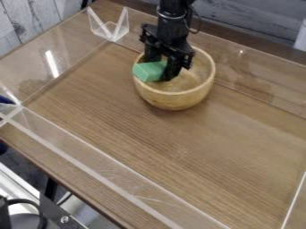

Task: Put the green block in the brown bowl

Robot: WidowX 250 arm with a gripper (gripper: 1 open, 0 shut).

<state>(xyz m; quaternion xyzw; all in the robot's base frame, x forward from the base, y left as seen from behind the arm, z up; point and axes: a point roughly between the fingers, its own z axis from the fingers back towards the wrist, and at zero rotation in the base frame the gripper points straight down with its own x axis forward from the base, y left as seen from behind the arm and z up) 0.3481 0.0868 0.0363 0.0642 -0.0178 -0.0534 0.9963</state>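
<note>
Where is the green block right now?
In the camera view, the green block sits upper centre, gripped in the fingers of the gripper, at the left inner side of the brown bowl.

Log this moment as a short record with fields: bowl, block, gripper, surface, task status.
bowl: brown bowl, upright on the table, toward the far side
block: green block, at the bowl's left rim, partly over the inside, not lying flat on the bottom
gripper: gripper points down into the bowl, jaws closed on the block
surface: wooden table with clear plastic walls around it
task status: block over the bowl, not yet released
</note>
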